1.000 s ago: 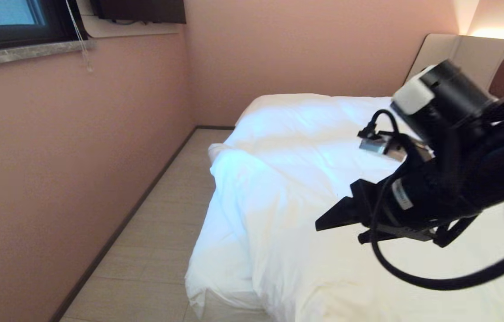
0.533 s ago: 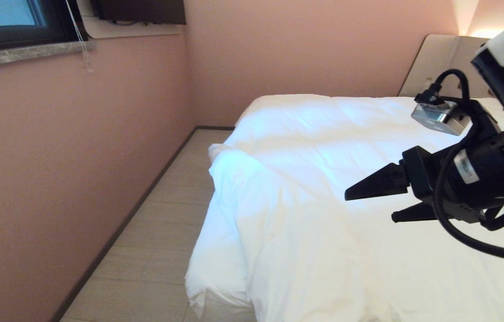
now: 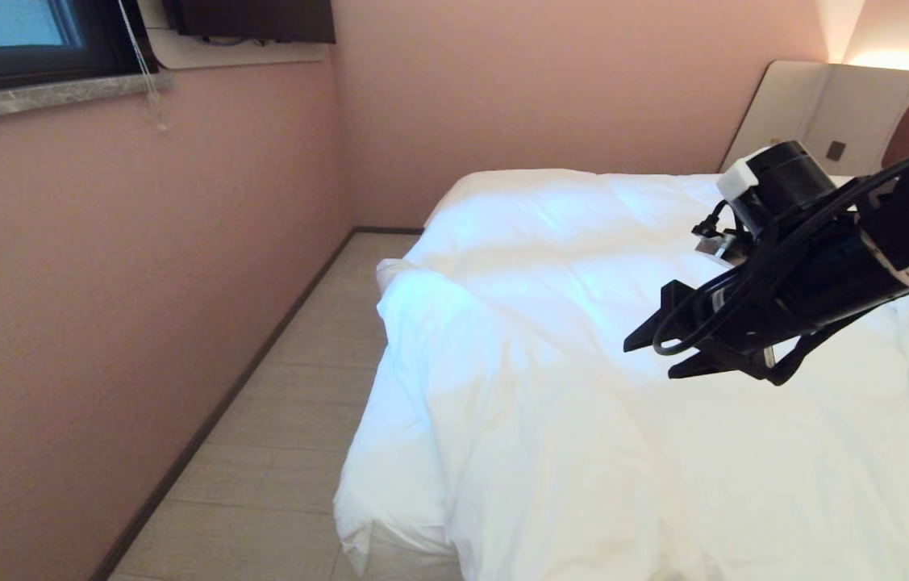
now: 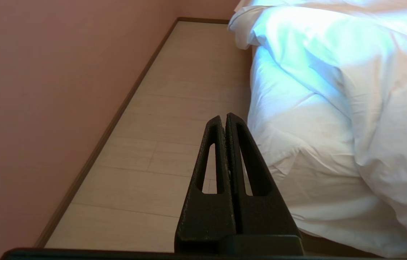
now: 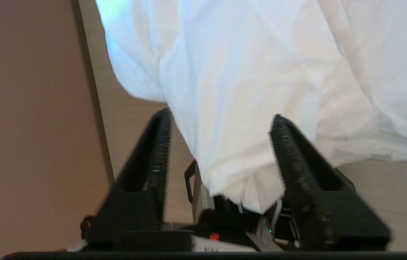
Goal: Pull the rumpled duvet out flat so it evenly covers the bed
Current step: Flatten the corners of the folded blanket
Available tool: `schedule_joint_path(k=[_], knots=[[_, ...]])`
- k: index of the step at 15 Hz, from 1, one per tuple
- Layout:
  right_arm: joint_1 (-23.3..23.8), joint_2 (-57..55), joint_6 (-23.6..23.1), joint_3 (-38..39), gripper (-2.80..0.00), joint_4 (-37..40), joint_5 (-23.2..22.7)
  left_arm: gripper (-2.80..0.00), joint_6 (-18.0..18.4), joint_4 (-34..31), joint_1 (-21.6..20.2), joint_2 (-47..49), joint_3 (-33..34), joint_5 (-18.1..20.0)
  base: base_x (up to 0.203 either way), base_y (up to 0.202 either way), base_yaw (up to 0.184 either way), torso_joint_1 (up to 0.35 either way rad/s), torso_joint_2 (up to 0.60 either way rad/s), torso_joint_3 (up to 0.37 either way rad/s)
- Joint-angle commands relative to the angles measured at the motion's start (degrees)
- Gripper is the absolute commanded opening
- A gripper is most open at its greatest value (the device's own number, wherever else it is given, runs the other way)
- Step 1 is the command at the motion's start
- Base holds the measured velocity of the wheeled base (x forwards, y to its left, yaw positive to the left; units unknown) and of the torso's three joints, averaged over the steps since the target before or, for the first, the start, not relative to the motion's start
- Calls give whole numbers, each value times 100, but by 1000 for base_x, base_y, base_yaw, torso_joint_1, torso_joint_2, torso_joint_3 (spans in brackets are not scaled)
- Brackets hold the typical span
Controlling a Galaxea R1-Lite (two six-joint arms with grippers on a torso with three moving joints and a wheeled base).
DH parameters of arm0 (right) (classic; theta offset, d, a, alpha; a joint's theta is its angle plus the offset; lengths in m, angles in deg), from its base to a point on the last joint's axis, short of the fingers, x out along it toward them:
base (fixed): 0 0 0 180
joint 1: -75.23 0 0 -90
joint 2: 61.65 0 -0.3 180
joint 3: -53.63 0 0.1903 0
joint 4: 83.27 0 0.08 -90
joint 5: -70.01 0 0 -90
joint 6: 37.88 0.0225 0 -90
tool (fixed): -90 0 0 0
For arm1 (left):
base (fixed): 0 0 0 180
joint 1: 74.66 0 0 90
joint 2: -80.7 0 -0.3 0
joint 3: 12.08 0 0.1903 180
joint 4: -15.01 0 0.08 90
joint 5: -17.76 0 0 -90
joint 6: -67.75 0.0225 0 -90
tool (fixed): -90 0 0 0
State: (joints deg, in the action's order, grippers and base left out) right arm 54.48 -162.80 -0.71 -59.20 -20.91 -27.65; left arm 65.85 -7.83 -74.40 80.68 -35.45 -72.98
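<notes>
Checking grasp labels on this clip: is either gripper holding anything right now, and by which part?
Nothing is held. The right gripper hangs open above the duvet, not touching it; the left gripper is shut on nothing beside the bed.

You see right gripper [image 5: 221, 121] with black ridged fingers [image 5: 299, 169] spread apart, nothing clamped. White duvet [image 5: 246, 72] fills gap beyond them, its corner drooping toward pale floor [image 5: 387, 187]. Pink wall [image 5: 26, 108], dark baseboard on one side.
</notes>
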Motion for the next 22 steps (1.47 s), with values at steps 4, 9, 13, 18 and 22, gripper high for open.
schedule_joint_path(k=[4, 9, 13, 18, 22], knots=[[80, -230, 36, 8, -280, -312, 36, -280, -3, 0, 0, 2, 0, -5, 0, 0, 0, 0, 0, 0], [232, -228, 182, -117, -280, -733, 252, -280, -3, 0, 0, 2, 0, -5, 0, 0, 0, 0, 0, 0], [424, -539, -177, -183, -280, -682, 573, -280, -3, 0, 0, 2, 0, -5, 0, 0, 0, 0, 0, 0], [645, -1757, -240, -872, -280, -693, 564, -280, -3, 0, 0, 2, 0, -5, 0, 0, 0, 0, 0, 0], [669, -2049, -245, -1073, -280, -682, 537, -280, -3, 0, 8, 2, 0, -5, 0, 0, 0, 0, 0, 0]])
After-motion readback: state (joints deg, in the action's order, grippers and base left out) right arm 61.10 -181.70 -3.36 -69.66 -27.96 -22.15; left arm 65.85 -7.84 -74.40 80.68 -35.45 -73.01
